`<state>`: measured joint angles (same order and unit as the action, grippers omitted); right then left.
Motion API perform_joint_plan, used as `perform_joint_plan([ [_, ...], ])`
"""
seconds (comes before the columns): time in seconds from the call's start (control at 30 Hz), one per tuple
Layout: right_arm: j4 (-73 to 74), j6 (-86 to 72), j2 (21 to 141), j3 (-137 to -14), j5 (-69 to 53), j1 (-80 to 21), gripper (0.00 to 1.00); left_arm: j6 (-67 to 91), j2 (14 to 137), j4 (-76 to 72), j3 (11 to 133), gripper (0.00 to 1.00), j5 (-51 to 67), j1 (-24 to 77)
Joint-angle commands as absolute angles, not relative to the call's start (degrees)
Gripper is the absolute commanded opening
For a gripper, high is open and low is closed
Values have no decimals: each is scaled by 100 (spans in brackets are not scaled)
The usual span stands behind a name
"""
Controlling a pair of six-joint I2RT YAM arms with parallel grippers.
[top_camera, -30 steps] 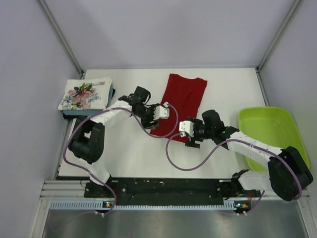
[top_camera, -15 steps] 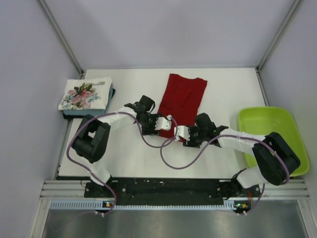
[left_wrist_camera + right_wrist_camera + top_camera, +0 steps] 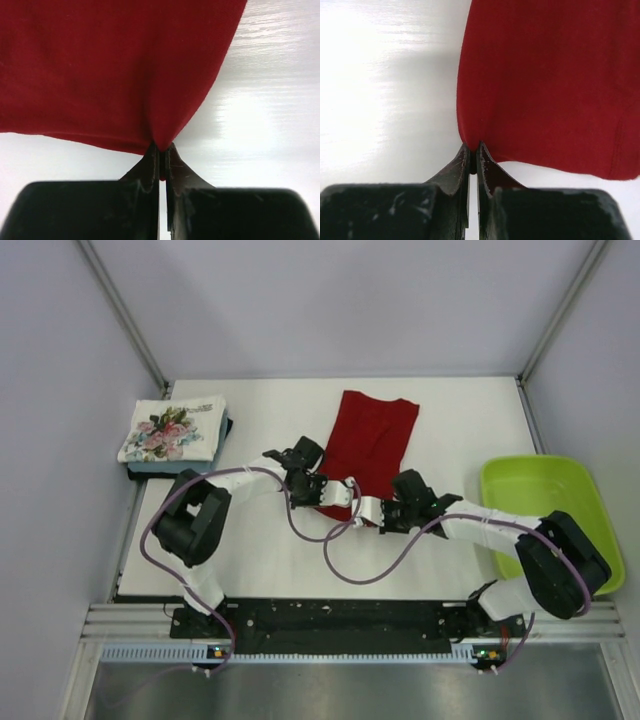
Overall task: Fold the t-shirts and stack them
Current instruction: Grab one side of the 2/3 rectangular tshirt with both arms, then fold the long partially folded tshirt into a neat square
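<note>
A deep red t-shirt (image 3: 370, 435) lies flat, folded lengthwise, in the middle of the white table. My left gripper (image 3: 334, 502) is shut on its near left corner; the left wrist view shows the red cloth (image 3: 115, 70) pinched between the left gripper's (image 3: 161, 148) tips. My right gripper (image 3: 373, 512) is shut on the near right corner, and in the right wrist view the red cloth (image 3: 550, 80) bunches into the right gripper's (image 3: 474, 146) tips. A folded white floral t-shirt (image 3: 172, 428) tops a small stack at the far left, with a dark and light blue edge (image 3: 228, 428) showing beneath.
A lime-green plastic tray (image 3: 545, 508) sits at the right edge of the table. Purple cables (image 3: 345, 560) loop from both wrists over the near table. The enclosure's walls and slanted posts (image 3: 125, 315) close in the left, back and right.
Both grippers have moved in to the red t-shirt's near edge and gone from open to shut on its two near corners. The shirt and the stack lie as before.
</note>
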<state>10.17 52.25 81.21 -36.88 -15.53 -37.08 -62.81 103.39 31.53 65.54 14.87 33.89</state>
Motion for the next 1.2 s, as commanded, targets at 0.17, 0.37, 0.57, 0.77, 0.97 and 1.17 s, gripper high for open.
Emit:
perform_joint_plan([
  [0.17, 2845, 4843, 6216, -4165, -1985, -4096, 0, -5573, 9081, 5209, 6662, 0, 1309, 3419],
  [0.37, 4410, 4992, 5064, -4675, -3030, -4192, 0, -5502, 8430, 6896, 7057, 0, 2037, 3489],
  [0.57, 4623, 4264, 4465, -4992, -3569, -4184, 0, -5450, 8007, 7515, 7653, 0, 2592, 3489],
  [0.77, 4194, 3702, 4842, -4896, -3226, -3606, 0, -4704, 8401, 6726, 8357, 0, 2567, 3481],
  [0.97, 2920, 2568, 5044, -4562, -3138, -2260, 0, -4061, 9438, 5916, 9456, 0, 1925, 3410],
  [1.17, 2462, 1909, 5711, -4544, -2216, -1697, 0, -3683, 10940, 5713, 10922, 0, 1557, 3393],
])
